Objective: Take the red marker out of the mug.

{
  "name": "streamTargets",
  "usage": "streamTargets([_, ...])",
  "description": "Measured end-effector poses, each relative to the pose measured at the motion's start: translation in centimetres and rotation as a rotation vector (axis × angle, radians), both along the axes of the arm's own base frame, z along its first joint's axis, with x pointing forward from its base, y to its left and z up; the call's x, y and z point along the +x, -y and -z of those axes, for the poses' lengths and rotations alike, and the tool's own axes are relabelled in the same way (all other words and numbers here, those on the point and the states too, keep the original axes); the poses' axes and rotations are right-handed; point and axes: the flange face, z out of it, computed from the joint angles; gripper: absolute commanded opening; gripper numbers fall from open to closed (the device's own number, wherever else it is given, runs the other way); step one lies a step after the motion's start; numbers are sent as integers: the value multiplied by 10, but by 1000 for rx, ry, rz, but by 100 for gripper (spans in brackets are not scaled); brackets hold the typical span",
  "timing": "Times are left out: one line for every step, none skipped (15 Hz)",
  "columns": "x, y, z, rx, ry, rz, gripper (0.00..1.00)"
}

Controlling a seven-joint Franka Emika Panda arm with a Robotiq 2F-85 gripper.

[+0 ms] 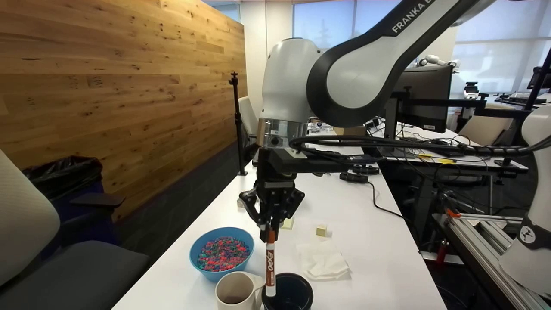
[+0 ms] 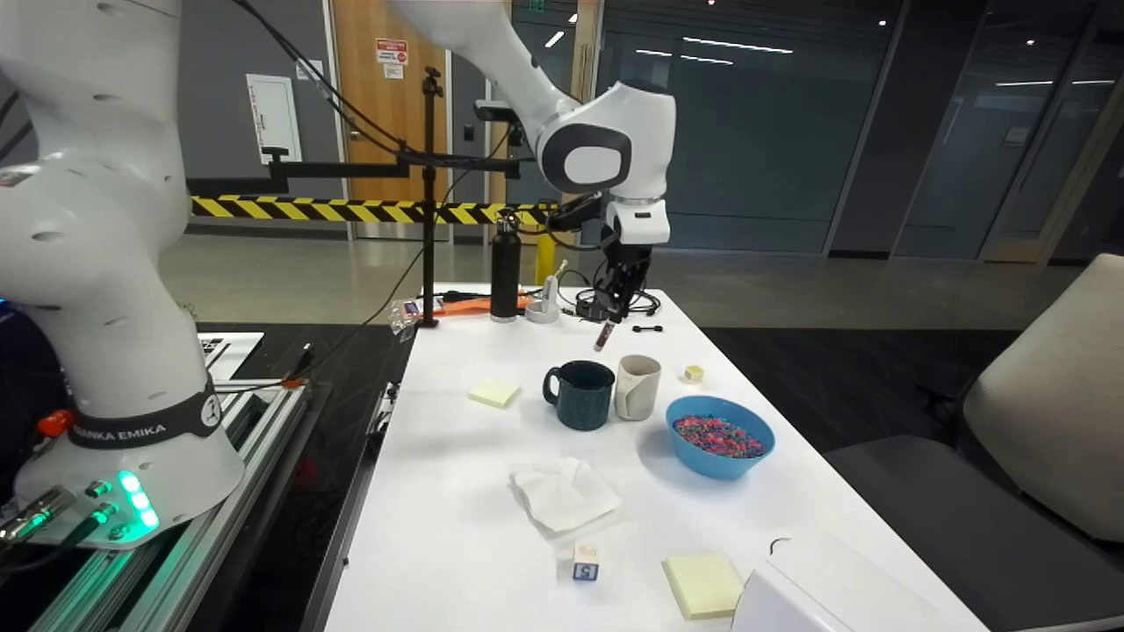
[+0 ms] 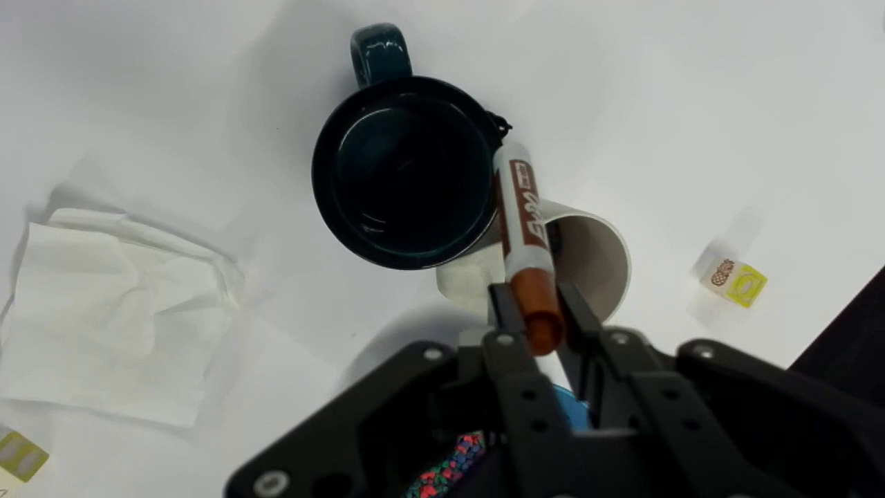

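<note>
Red marker: held in the tool, out of the mug

Tabletop: white, long.
Tool: raised above the tabletop; jaws close together, a finger on each side of the marker's red-orange end, gripping it.
Bowl: blue, multicoloured contents; in an exterior view, right of the mug and nearer.
Napkin: white, creased; same view, on the mug's near side.
Mug: dark, upright, handle at left there.
Cup: beige, upright, just right of the mug; whether they touch cannot be told.
Marker: white barrel, Expo lettering; in that view tilted, lower end above the mug's rim and apart from it; in the wrist view, overlapping the rim.
Blocks: two; one farther right than the cup, one nearer than the napkin.
</note>
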Motion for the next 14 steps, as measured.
streamTargets([1, 5, -2, 1, 7, 10, 4])
streamTargets([4, 12, -3, 3, 18, 29, 4])
streamTargets([7, 22, -5, 7, 27, 54, 4])
streamTargets([9, 33, -6, 12, 34, 83, 4])
streamTargets([12, 46, -7, 16, 43, 114, 4])
streamTargets([13, 58, -7, 17, 48, 144, 4])
streamTargets([14, 70, -6, 16, 50, 170, 4])
streamTargets([13, 81, -5, 13, 52, 195, 4])
streamTargets([11, 91, -3, 10, 54, 217, 4])
streamTargets([8, 99, -1, 8, 54, 236, 4])
streamTargets([5, 107, 1, 5, 54, 254, 4])
streamTargets([2, 113, 3, 2, 54, 267, 4])
streamTargets([-2, 119, 6, 0, 52, 280, 4])
streamTargets([-5, 123, 8, -2, 52, 292, 4])
